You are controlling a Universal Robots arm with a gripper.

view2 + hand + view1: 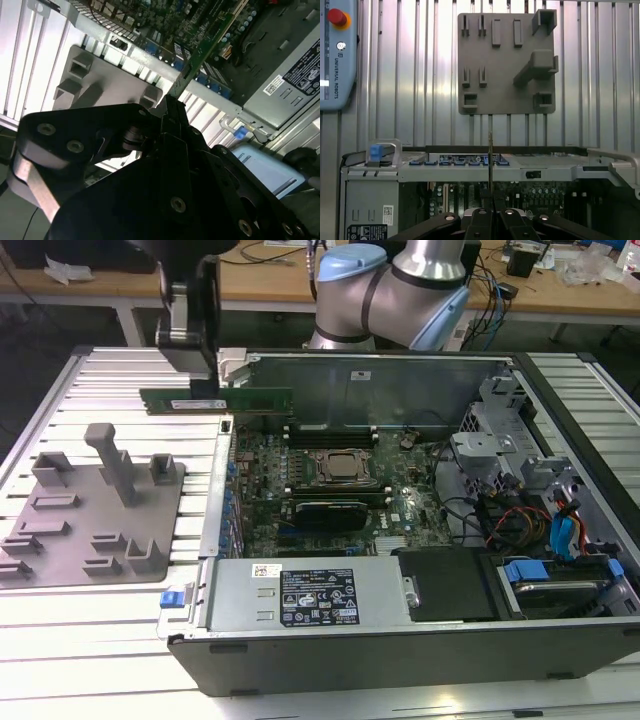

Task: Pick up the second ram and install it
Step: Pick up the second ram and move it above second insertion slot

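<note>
The second ram [216, 400] is a long green stick held level above the ribbed table, reaching across the open case's wall on the exterior view's left. My gripper [196, 388] is shut on it from above. In the first wrist view the ram [490, 160] appears edge-on as a thin line rising from between my fingertips [490, 202]. In the second wrist view the ram [202, 50] runs out from the gripper [172, 102] over the case edge. The motherboard's CPU socket [340, 468] and black slots [330, 430] lie inside the case.
A grey holder plate [90, 515] with raised blocks lies on the table at the exterior view's left. In the case sit a power supply [310, 595] and a drive bay with cables [545, 515]. A teach pendant [337, 55] lies on the table.
</note>
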